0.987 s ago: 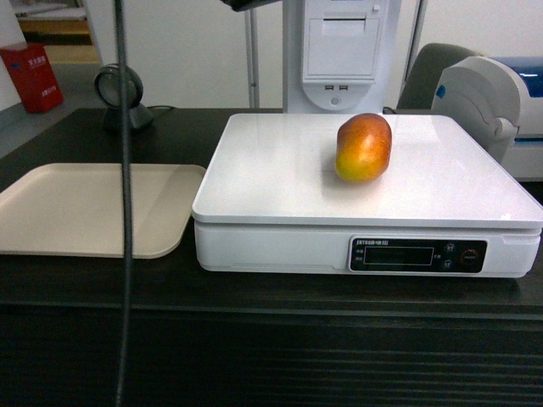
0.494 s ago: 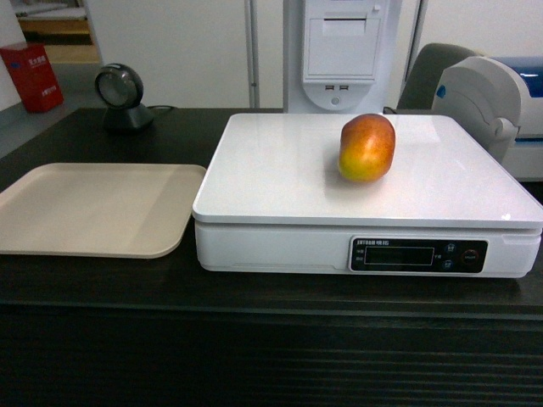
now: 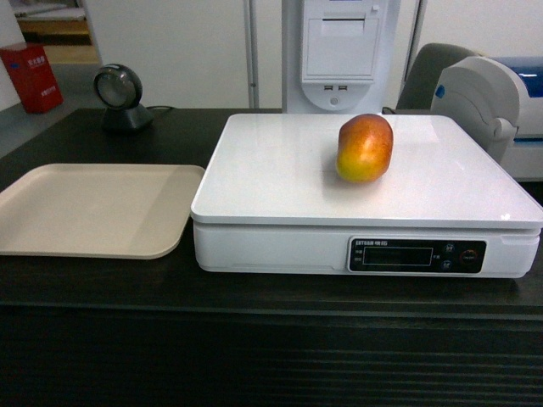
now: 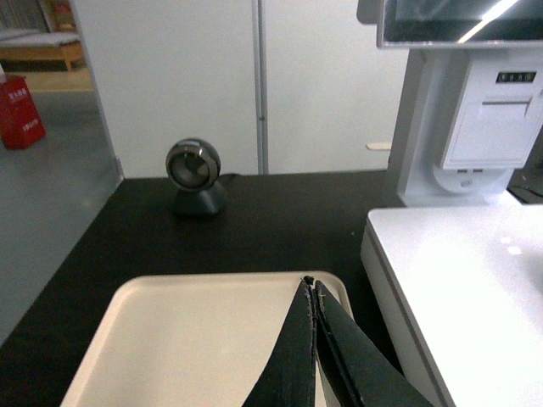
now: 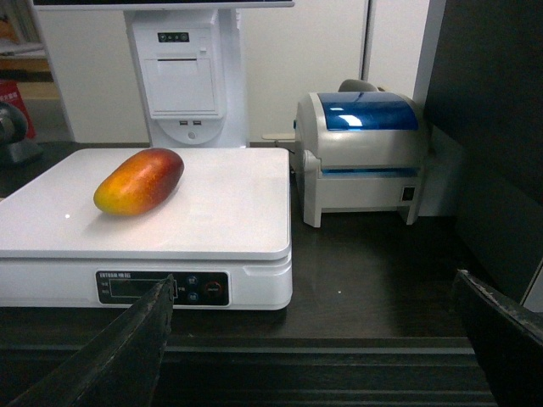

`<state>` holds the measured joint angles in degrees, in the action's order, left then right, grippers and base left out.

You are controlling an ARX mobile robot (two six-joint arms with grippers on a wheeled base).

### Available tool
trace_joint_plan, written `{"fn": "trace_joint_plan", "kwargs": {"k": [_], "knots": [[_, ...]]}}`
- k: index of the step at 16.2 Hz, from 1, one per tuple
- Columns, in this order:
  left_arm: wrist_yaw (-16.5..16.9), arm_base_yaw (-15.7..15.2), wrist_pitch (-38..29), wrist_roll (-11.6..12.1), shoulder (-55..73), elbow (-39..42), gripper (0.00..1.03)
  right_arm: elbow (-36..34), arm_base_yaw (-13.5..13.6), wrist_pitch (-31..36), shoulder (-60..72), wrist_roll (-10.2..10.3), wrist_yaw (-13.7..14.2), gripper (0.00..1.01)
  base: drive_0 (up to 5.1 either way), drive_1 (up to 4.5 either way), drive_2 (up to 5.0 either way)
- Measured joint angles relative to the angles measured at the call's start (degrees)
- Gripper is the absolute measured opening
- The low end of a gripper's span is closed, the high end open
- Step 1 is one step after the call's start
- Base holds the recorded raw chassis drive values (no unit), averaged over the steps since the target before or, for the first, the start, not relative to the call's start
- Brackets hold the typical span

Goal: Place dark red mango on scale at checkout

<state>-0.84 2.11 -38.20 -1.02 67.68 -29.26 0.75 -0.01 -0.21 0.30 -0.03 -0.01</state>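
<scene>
Head camera faces the scale (image 3: pixel 365 182) frontally; both wrist cameras share it, flanking.

The scale (image 3: pixel 280 182) sits on the checkout (image 3: pixel 102 280) toward its right side, close to the front edge. The dark red mango (image 3: pixel 365 147) lies on the scale's top, about midway across and toward the back edge. Left of the scale, just beside it, the tray (image 3: pixel 85 212) lies flat near the counter's front edge. Behind the tray, at the back left, stands the scanner (image 3: pixel 118 95). Behind the scale rises the terminal stand (image 3: pixel 339 51); the label printer (image 5: pixel 365 153) stands to the scale's right
</scene>
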Motion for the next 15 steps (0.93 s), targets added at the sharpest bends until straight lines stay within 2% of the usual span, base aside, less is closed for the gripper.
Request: {"fn": "trace_joint_plan", "kwargs": {"k": [1, 2, 7, 10, 15], "knots": [[0.9, -1.4, -0.9, 0.2, -1.8, 3.4, 0.02, 0.0, 0.0, 0.0, 0.0, 0.0, 0.0, 0.98, 0.0, 0.00, 0.0], [0.4, -2.4, -1.9, 0.2, -4.0, 6.1, 0.02, 0.0, 0.0, 0.0, 0.0, 0.0, 0.0, 0.98, 0.0, 0.00, 0.0], [0.8, -2.0, -2.8, 0.3, -14.0, 17.1, 0.02, 0.0, 0.0, 0.0, 0.0, 0.0, 0.0, 0.98, 0.0, 0.00, 0.0], [0.8, -2.1, -0.9, 0.3, -19.9, 20.8, 0.02, 0.0, 0.0, 0.0, 0.0, 0.0, 0.0, 0.98, 0.0, 0.00, 0.0], [0.8, -2.1, 0.6, 0.3, -22.7, 22.5, 0.02, 0.0, 0.0, 0.0, 0.0, 0.0, 0.0, 0.98, 0.0, 0.00, 0.0]]}}
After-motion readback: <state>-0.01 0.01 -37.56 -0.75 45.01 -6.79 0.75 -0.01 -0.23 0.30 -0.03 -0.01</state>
